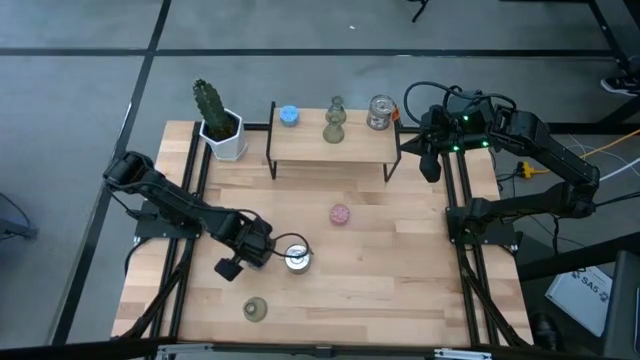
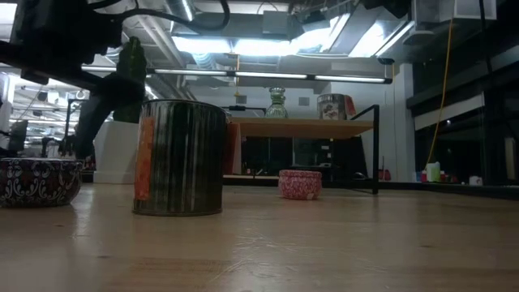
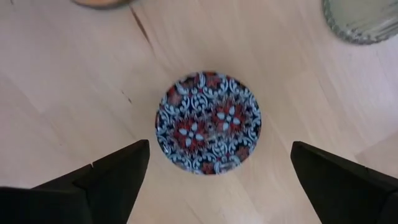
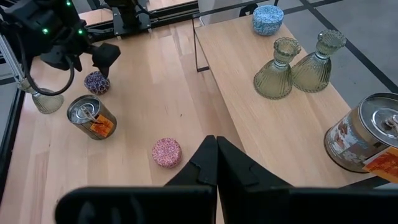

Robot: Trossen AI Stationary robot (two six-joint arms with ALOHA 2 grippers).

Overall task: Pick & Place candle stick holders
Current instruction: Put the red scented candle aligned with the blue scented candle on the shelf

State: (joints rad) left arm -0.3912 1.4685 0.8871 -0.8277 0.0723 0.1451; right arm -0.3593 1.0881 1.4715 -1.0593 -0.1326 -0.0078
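Olive flared holders (image 4: 273, 68): three.

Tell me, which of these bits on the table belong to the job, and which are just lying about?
Job:
- olive-green holders on the shelf
- olive-green holder on the table
- blue holder
- pink holder
- dark speckled holder
- silvery cup on the shelf
- silvery cup on the table

Lying about:
- cactus pot

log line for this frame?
left tool: open, above dark patterned round holder | right tool: shut, waiting near raised wooden shelf
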